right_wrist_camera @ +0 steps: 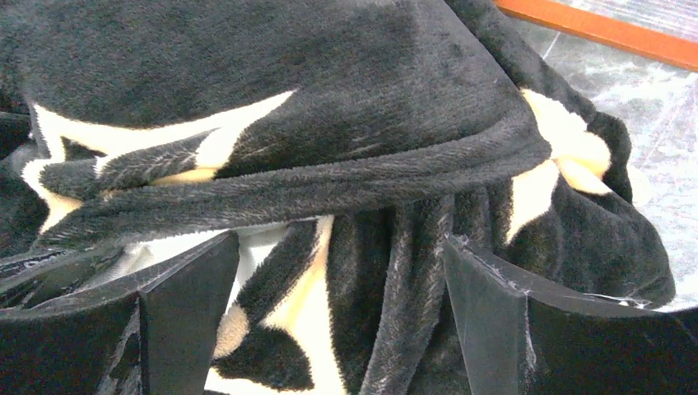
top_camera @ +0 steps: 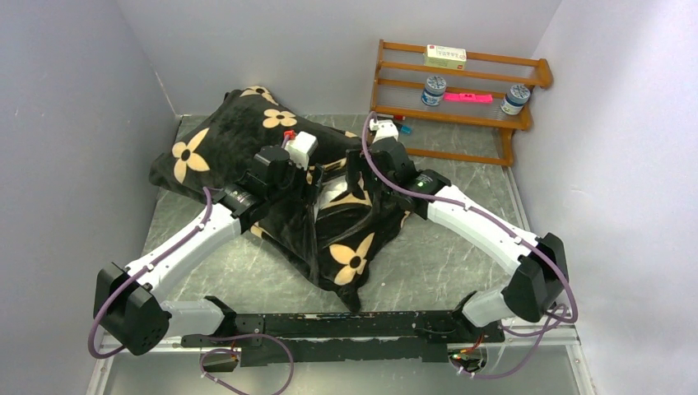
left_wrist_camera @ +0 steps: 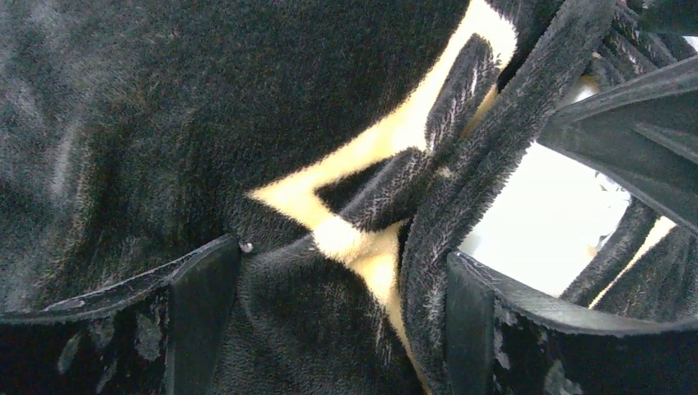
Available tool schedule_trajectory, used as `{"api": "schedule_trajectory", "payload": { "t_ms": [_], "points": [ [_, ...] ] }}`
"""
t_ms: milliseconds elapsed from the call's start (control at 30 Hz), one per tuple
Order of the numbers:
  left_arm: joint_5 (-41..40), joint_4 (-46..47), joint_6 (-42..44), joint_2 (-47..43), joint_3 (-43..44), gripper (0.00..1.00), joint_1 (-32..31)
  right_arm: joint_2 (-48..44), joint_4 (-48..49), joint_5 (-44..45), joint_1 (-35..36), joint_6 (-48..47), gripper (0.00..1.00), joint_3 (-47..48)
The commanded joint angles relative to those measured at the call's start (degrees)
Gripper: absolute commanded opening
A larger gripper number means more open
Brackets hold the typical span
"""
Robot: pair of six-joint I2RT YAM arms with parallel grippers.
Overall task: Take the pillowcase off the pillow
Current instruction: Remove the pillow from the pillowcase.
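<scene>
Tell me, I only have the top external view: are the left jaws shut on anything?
Observer: No, they stand wide open, with pillowcase plush lying between them.
Operator: And the right jaws?
Observer: Open too; the pillowcase's hem runs across just beyond them.
Operator: Any pillow showing near the left jaws?
Observer: Yes, the white pillow shows through the opening beside the hem.

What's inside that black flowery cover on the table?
A white pillow: only a small patch shows at the opening of the pillowcase. The rest is covered by the black fabric, so its full shape cannot be seen.
</scene>
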Motion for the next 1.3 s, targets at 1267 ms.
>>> {"api": "schedule_trajectory", "payload": {
  "t_ms": [1267],
  "points": [
    [9.6, 1.4, 0.3, 0.1, -1.0, 0.93, -1.1, -15.6, 24.7, -24.3, -19.0, 9.1, 0.61, -39.7]
  ]
}}
